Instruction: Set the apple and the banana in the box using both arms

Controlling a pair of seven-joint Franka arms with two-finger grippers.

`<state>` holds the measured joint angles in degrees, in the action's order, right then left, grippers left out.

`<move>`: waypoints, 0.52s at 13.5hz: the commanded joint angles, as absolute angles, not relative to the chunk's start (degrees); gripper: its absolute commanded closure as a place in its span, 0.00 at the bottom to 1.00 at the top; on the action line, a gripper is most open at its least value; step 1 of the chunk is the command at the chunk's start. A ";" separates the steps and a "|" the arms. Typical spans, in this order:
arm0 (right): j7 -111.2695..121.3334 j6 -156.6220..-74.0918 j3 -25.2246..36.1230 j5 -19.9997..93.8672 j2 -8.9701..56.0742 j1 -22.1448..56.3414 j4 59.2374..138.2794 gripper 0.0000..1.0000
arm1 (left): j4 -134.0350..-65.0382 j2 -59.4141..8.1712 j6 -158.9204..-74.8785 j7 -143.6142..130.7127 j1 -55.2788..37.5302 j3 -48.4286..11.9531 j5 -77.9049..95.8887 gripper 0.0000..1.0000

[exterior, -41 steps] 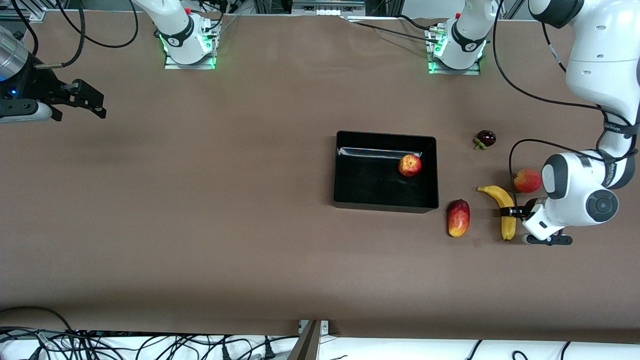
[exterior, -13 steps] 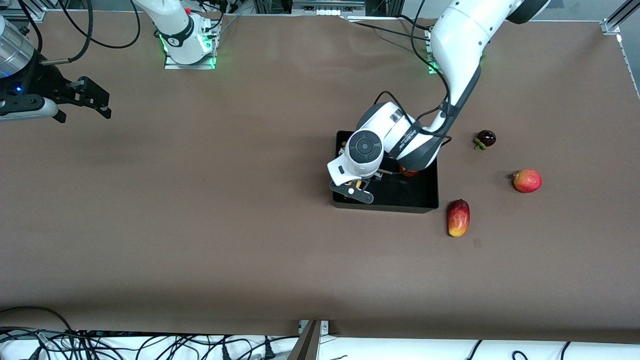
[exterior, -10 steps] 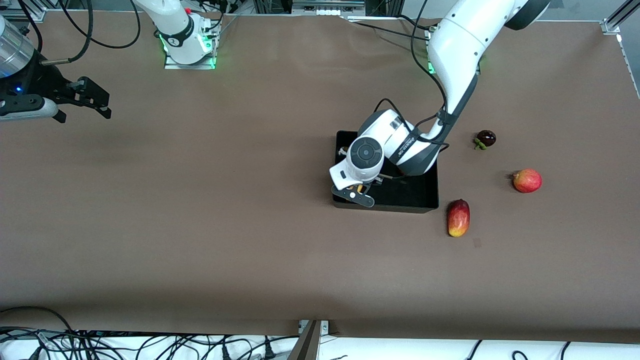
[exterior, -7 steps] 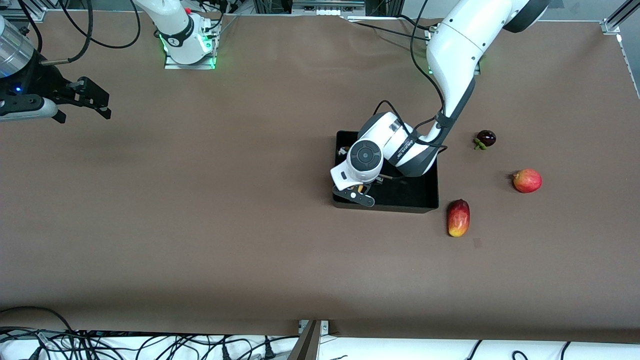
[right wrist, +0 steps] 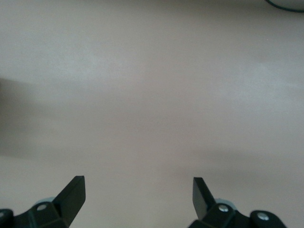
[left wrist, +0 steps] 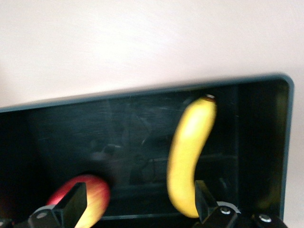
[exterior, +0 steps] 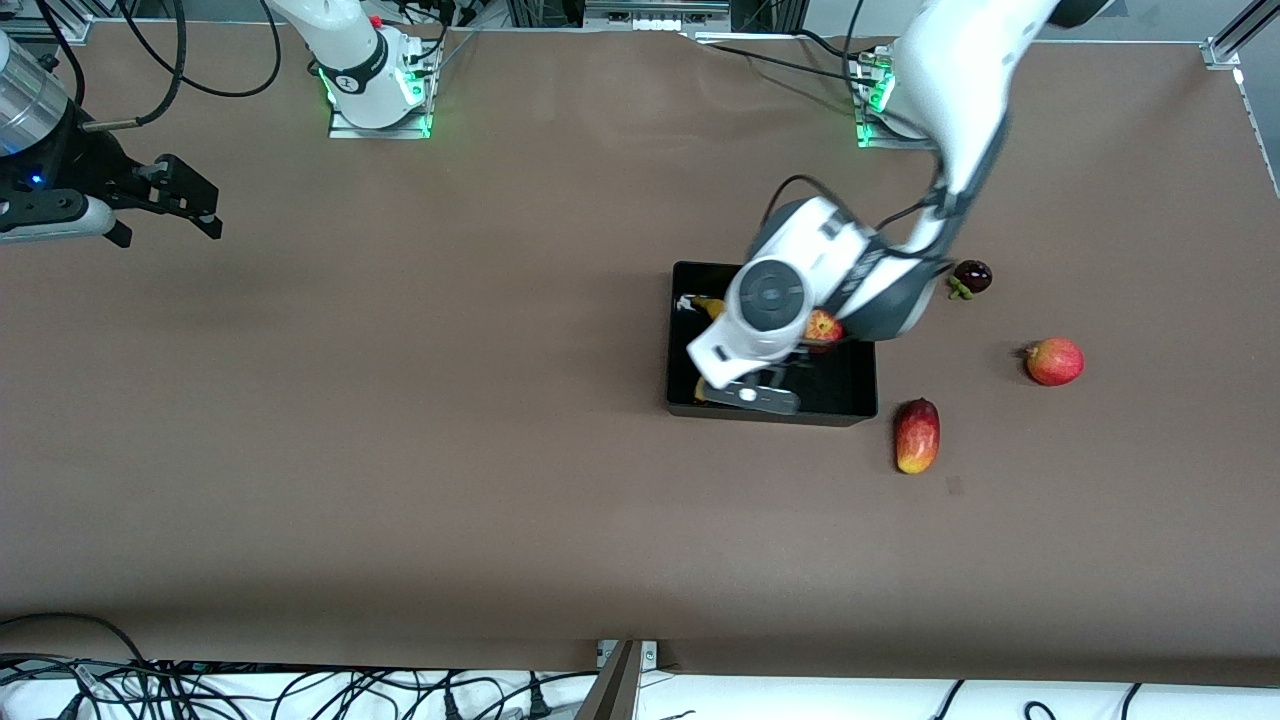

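In the front view the left gripper (exterior: 750,392) hangs over the box (exterior: 860,400), fingers spread and holding nothing. The apple (exterior: 823,326) and a sliver of banana (exterior: 711,307) show inside the box. The right gripper (exterior: 175,195) waits, spread, well apart from the box at the right arm's end of the table.

In the left wrist view the banana (left wrist: 190,161) and apple (left wrist: 90,199) lie on the box floor (left wrist: 118,128), so both placements look done.

In the right wrist view the fingers (right wrist: 73,194) stand apart over bare table.
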<state>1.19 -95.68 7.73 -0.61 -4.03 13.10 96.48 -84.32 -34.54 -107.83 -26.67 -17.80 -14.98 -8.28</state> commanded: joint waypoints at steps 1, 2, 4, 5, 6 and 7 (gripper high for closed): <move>1.49 -95.01 7.73 -0.79 -3.43 13.27 95.19 0.00 | -83.42 -27.44 -101.37 -26.37 -13.02 -15.65 -8.61 0.00; 1.49 -95.01 7.73 -0.79 -3.43 13.27 95.19 0.00 | -81.41 -26.12 -98.29 -26.28 -11.35 -15.64 -8.61 0.00; 1.58 -94.75 7.73 -0.79 -3.43 13.27 95.19 0.00 | -76.66 -24.35 -90.74 -23.23 -7.93 -15.82 -8.53 0.00; 1.76 -94.49 7.73 -0.79 -3.51 13.27 95.19 0.00 | -75.51 -22.78 -88.70 -19.72 -6.78 -15.21 -7.05 0.00; 1.93 -94.40 7.73 -0.70 -3.52 13.27 95.27 0.00 | -75.76 -20.68 -88.33 -17.43 -5.90 -14.60 -5.55 0.00; 2.02 -94.31 7.73 -0.70 -3.43 13.27 95.19 0.00 | -77.07 -17.96 -88.33 -15.84 -4.41 -13.20 -5.10 0.00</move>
